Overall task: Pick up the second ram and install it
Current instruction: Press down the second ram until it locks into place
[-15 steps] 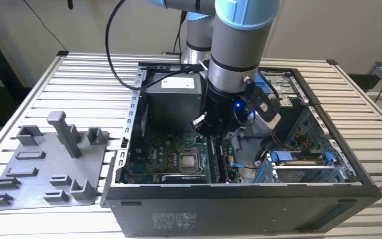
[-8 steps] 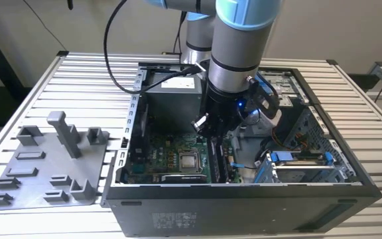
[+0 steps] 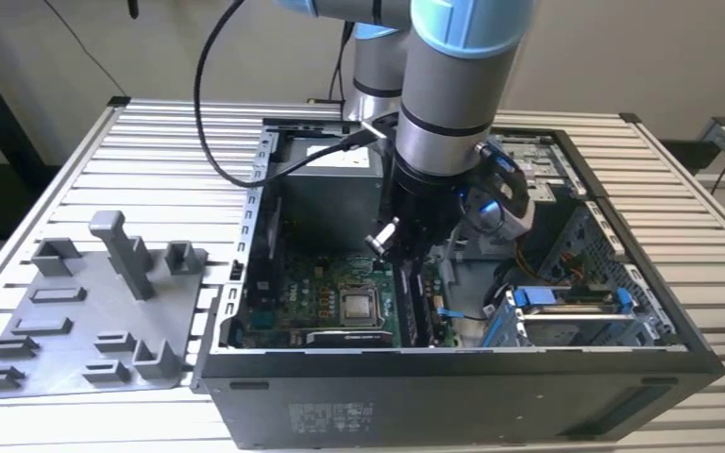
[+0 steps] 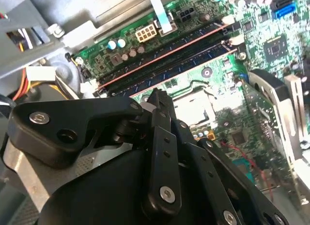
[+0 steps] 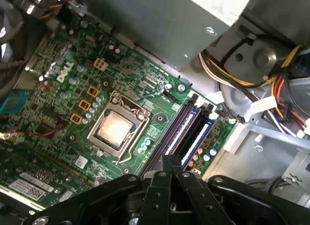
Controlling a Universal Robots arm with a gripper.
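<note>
second ram (image 5: 175, 134) in motherboard slot, partly behind hand (image 5: 170, 163)

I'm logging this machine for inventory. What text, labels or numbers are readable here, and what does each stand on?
No text can be quoted reliably.
Front sticker on the computer case, exterior view: print too small.
White stickers on the motherboard, first wrist view: blurred.
White printed mark on the motherboard: too blurred to quote.
Power supply label: unreadable.
</note>
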